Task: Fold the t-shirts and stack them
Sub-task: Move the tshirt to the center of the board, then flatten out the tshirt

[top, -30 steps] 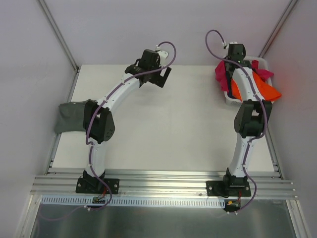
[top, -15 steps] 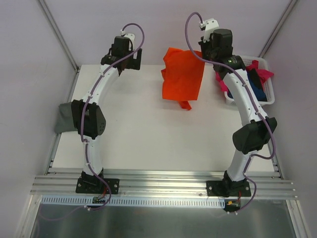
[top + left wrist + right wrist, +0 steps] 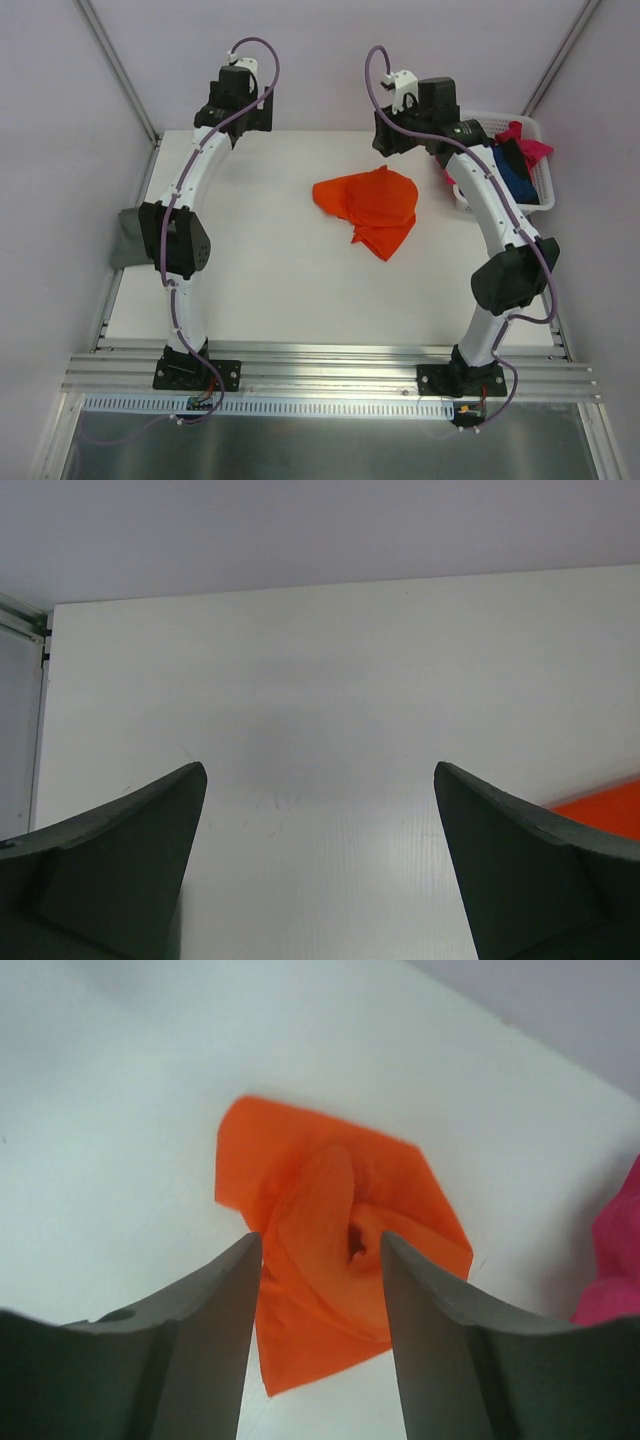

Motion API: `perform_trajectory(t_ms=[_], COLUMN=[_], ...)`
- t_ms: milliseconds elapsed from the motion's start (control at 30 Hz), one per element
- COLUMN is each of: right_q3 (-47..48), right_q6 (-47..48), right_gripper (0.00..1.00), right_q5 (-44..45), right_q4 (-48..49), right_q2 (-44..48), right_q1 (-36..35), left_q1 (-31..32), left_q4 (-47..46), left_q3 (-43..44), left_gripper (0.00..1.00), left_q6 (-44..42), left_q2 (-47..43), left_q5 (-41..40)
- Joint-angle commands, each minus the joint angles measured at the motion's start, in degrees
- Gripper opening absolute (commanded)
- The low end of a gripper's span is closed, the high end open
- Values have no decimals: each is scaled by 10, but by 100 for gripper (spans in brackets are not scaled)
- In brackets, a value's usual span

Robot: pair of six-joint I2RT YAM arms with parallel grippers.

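A bright orange t-shirt lies crumpled on the white table, right of centre. My right gripper hangs over its far side, open, with nothing between its fingers. In the right wrist view the orange t-shirt shows below and between the spread fingers of that gripper. My left gripper is open at the far left edge; the left wrist view shows it over bare table, with a corner of the orange t-shirt at right. A grey-green t-shirt lies at the table's left edge.
A white slatted basket stands at the far right, holding a magenta t-shirt and a navy t-shirt. The magenta t-shirt also shows at the right wrist view's edge. Grey walls close in the back and sides.
The right arm lifted the orange t-shirt out of the basket, swung it left over the table and let it go. The left arm drew back toward the far left.
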State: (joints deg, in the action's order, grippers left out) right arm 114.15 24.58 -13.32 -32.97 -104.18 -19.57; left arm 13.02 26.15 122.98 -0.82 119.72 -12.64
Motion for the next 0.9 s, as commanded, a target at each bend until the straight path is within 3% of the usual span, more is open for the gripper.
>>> perform_trajectory(t_ms=[0,200,333,467,567,667,867], right_q3=[-52,-25,29,-17,-39,-67,-59], right_q6=[-1,-11,1,29,43,28,13], right_gripper=[55,58,57,56,60,64,64], right_q5=[-30,-55,-79,-94,-213,-258,-226], right_q4=[-55,-51,-82,-24,-12,-22,-51], right_q2=[25,-19,-106,-117,-126,-129,-156], right_q1=[23,25,13,-9,-13,-13,-27], left_q1=[0,1,2,2,3,3,0], left_q4=[-11,-12,-11,-12,-11,-11,-11], left_q3=[17,9,2,-1,-1,-3,-19], left_gripper=[99,99,99,99,99,99,99], left_q6=[1,-1,-2,-3,-6,-6,-1], left_q2=[-15,-21,-26,-31,-35,-44,-62], left_q5=[-7,-10,-10,-9,-9,-2,20])
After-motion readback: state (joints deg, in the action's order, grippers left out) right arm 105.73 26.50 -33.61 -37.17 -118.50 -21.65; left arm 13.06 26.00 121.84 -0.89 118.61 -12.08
